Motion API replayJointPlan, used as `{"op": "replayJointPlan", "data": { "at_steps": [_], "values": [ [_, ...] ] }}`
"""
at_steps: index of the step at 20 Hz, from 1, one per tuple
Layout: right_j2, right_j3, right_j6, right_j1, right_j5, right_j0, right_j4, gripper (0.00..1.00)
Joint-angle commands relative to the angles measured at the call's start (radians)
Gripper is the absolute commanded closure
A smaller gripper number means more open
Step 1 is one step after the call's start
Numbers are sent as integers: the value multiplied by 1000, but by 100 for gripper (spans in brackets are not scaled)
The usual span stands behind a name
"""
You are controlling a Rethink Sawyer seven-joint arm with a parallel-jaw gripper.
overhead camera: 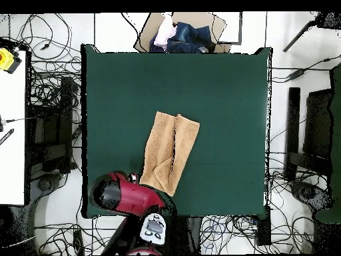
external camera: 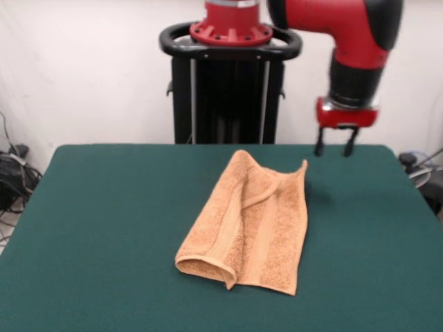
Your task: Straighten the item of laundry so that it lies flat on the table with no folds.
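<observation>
Towel (external camera: 252, 225) and gripper (external camera: 336, 149) are held apart by a clear gap, and that gap is what the coming move is judged to turn on. In the front view the gripper is seen raised above the far right part of the table (external camera: 104, 207), its two short dark fingers pointing down and spread with daylight between them; nothing is held. The towel is laid near the middle of the green surface, folded lengthwise so that one long side is doubled over the other, with a rounded fold at its near end and a raised corner at its far end. That raised far corner is the part found nearest the gripper, a little to the left of it and lower in this view. The long axis of the towel is run from that far end toward the near edge, slanting slightly leftward as it comes nearer. In the overhead view the towel (overhead camera: 170, 152) is seen slightly off centre on the table (overhead camera: 226, 87), its nearer end just beside the red arm (overhead camera: 126, 197). A reach down and toward the folded layer's free edge is judged to be needed.
</observation>
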Motion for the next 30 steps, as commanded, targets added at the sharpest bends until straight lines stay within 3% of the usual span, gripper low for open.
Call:
{"op": "replayJointPlan", "data": {
  "at_steps": [1, 2, 5, 9, 26, 30],
  "values": [
    [-317, -126, 87, 177, 148, 78, -102, 0],
    [-384, -164, 89, 229, 150, 104, -114, 0],
    [-459, -210, 112, 317, 100, 119, -150, 0],
    [-468, -222, 139, 381, -30, 89, -188, 0],
    [-336, -311, 235, 552, -256, 60, -126, 0],
    [-311, -293, 232, 532, -277, 45, -142, 0]
  ]
}}
